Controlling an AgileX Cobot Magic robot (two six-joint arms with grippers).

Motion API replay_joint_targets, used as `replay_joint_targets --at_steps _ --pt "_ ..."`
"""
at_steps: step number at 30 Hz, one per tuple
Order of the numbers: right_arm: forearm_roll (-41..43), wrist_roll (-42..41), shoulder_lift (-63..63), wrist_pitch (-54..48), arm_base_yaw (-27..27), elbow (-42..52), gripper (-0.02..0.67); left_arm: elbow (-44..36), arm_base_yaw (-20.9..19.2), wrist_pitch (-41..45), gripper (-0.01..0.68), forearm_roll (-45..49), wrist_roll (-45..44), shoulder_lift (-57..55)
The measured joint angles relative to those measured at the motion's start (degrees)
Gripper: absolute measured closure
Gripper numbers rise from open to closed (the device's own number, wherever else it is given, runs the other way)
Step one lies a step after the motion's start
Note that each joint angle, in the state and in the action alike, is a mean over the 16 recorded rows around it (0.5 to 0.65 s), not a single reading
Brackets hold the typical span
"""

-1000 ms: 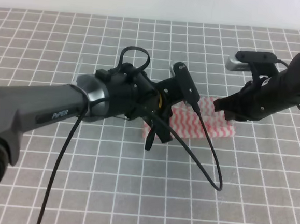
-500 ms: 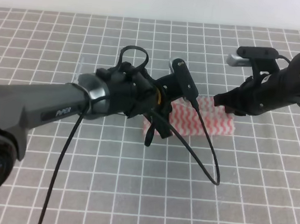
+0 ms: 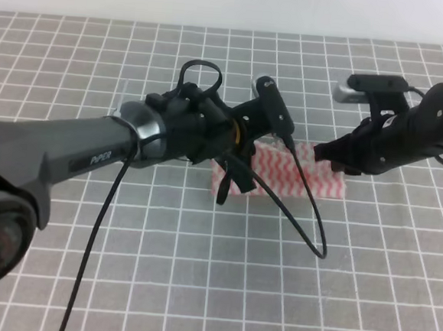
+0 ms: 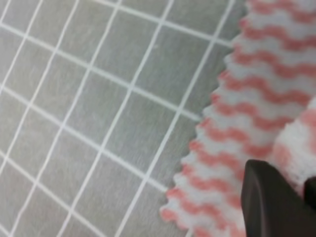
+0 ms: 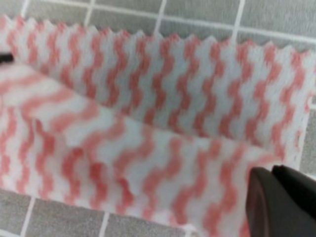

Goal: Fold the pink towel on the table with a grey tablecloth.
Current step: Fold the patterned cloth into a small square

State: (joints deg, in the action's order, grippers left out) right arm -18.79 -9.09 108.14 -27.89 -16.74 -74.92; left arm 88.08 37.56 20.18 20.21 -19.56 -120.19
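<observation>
Towel (image 3: 312,180): long axis left-right on tabletop (image 3: 198,271).
Left tool (image 4: 279,205): pinching its left end.
Right tool (image 5: 281,202): pinching its right end, layer raised.

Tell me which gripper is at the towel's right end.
The right gripper, at the pink towel's right end. The left gripper is at its left end.

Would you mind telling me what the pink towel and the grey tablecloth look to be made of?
The pink towel looks like thin nonwoven or soft woven cloth, matte and fuzzy, with pinked zigzag edges. The grey tablecloth seems a smooth, matte fabric with printed white grid lines; its exact fibre cannot be told.
</observation>
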Motion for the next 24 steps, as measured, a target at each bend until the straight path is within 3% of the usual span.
replay_joint_targets --at_steps 24 --pt "0.0 -0.1 1.3 3.2 0.0 0.0 0.665 1.8 -1.0 -1.6 0.674 -0.6 0.5 -2.1"
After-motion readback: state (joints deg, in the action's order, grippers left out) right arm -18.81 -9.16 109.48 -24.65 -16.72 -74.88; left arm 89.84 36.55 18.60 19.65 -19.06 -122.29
